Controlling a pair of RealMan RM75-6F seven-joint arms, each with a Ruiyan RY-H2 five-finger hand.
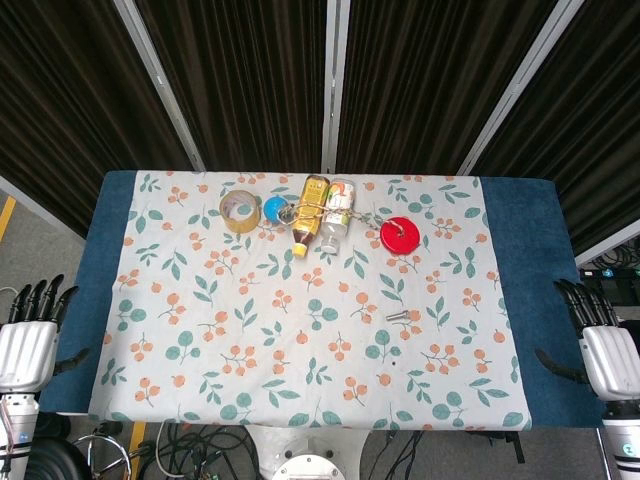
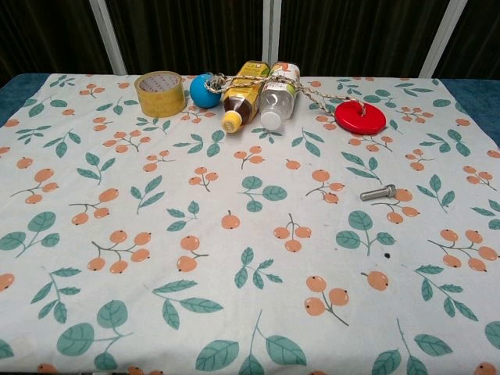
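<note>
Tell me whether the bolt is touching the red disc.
No. In the chest view the bolt lies alone on the tablecloth, well apart from the red disc near the far edge.

Head view looks steeply down from high; chest view, lower and nearer, shares the tablecloth (image 1: 300, 330).

Two bottles (image 2: 248, 95) (image 2: 278, 94), one tape roll (image 2: 160, 92), one blue ball (image 2: 205, 91), one red disc (image 2: 360, 117), one bolt (image 2: 378, 192).

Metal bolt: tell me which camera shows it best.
The chest view: the metal bolt lies large and sharp on the tablecloth, its head distinct. The head view shows it only as a tiny grey sliver.
</note>
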